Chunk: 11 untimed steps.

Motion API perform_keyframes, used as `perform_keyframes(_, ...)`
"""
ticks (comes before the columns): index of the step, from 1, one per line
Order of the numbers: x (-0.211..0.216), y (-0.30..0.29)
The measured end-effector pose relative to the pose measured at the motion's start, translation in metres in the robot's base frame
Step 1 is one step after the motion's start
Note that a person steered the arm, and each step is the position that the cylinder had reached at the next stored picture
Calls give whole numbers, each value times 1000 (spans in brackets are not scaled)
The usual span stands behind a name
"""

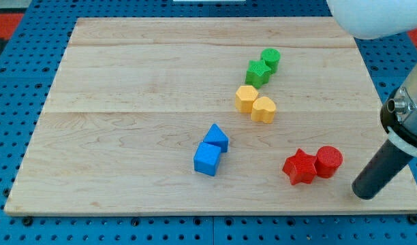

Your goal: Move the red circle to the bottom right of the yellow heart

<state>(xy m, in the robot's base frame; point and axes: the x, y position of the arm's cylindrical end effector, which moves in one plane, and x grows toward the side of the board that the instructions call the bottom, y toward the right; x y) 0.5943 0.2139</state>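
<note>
The red circle (328,161) lies at the view's lower right, touching a red star (300,167) on its left. The yellow heart (264,109) sits above and to the left of them, touching a yellow hexagon (246,98). My tip (364,193) rests on the board to the right of and slightly below the red circle, a short gap away.
A green star (257,72) and a green circle (270,59) sit near the view's top. A blue triangle (217,137) and a blue cube (208,159) sit at lower centre. The wooden board (127,102) ends close to my tip on the right and below.
</note>
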Motion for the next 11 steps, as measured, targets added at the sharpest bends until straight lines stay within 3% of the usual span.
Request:
perform_keyframes(3, -2, 0)
perform_keyframes(5, -24, 39)
perform_keyframes(8, -51, -69)
perform_keyframes(11, -102, -72)
